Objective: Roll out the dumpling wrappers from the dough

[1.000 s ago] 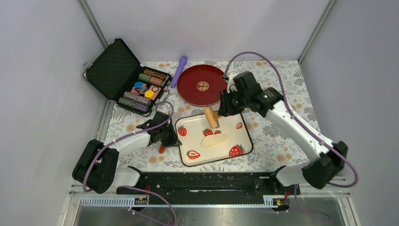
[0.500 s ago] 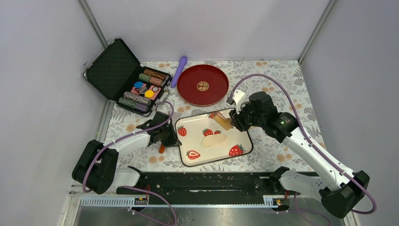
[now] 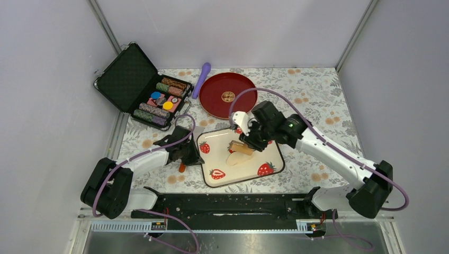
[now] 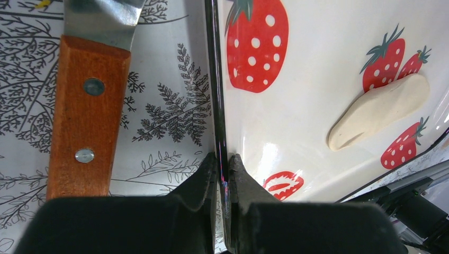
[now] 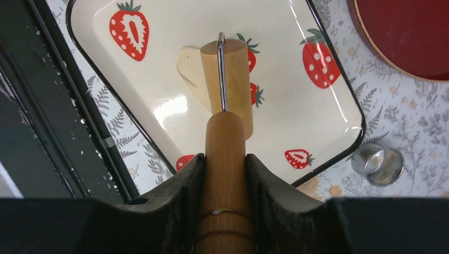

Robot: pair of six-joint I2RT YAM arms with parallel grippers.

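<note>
My left fingers point(image 4: 210, 174) are pressed almost together, pinching the tray point(image 4: 216, 79) by its black rim. My right fingers point(image 5: 186, 185) clamp the handle of the roller point(image 5: 225, 143), whose drum sits over the dough point(image 4: 378, 108). The dough lies flattened mid-tray among printed strawberries. A spatula point(image 4: 87, 106) lies on the desk point(image 4: 169, 106) beside the tray.

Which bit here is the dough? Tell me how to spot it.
Find the white strawberry-printed tray in the middle of the floral tablecloth. Near its centre lies the dough, a pale cream, flattened lump beside two printed strawberries. Unlike the wooden roller overlapping it, it is soft-looking, irregular and plain.
</note>
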